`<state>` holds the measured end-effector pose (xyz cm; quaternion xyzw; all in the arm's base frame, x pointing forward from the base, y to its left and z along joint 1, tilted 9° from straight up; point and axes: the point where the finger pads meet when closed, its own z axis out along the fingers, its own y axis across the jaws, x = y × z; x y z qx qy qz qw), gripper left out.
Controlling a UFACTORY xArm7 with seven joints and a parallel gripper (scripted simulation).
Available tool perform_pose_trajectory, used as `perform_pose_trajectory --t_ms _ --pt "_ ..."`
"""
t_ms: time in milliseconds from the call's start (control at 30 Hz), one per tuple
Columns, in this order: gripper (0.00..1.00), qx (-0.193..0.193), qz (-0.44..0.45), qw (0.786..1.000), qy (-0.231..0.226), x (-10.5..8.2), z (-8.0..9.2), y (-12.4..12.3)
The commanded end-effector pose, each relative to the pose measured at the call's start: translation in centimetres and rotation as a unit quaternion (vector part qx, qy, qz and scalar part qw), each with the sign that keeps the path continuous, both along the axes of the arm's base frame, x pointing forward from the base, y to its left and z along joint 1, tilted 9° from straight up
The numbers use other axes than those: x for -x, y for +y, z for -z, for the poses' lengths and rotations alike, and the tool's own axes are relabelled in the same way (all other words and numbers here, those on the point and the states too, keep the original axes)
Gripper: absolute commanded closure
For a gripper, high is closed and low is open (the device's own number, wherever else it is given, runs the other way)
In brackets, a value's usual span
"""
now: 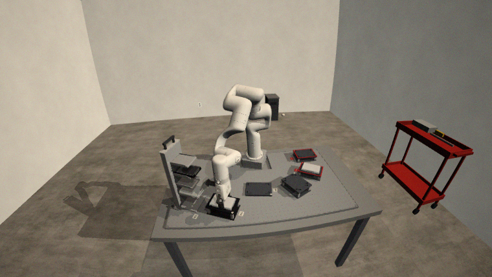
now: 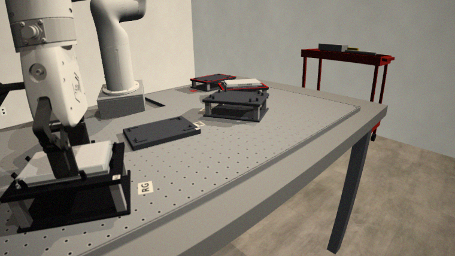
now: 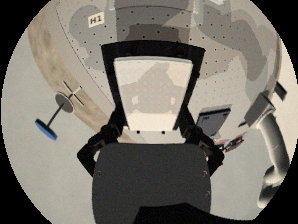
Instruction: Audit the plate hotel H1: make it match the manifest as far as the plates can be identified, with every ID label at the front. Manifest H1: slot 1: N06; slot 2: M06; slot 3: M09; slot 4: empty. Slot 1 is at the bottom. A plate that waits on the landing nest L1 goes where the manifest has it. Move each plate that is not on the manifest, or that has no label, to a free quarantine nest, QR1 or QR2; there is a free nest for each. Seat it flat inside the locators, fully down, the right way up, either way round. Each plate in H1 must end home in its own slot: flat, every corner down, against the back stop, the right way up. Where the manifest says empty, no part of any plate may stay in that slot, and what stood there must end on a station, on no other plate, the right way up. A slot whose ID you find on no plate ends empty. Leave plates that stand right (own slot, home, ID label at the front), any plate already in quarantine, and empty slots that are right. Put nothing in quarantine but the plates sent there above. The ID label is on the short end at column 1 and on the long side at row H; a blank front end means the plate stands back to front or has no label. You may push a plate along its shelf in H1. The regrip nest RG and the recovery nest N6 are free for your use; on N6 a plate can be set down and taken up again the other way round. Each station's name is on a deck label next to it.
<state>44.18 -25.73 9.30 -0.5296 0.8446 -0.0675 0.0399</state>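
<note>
Reaching down with our gripper (image 2: 58,155) fully apart and empty, we have its fingers on both sides of the white plate (image 2: 92,155). The plate lies on the black stand (image 2: 95,191) beside the RG label (image 2: 145,187), near the plate rack (image 1: 171,175). We judge this is the pick-up step; next the fingers must close on the plate's edges and lift straight.
</note>
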Motion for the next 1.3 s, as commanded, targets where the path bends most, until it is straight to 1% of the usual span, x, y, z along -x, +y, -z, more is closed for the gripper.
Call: perform_pose_trajectory --t_ms 0,233,267,1267 --pt "0.0 0.001 0.0 1.0 -0.002 -0.11 -0.16 -0.07" --pt "0.0 0.001 0.0 1.0 -0.002 -0.11 -0.17 -0.07" --pt "1.0 0.001 0.0 1.0 -0.002 -0.1 -0.22 -0.07" --pt "1.0 0.001 0.0 1.0 -0.002 -0.1 -0.22 -0.06"
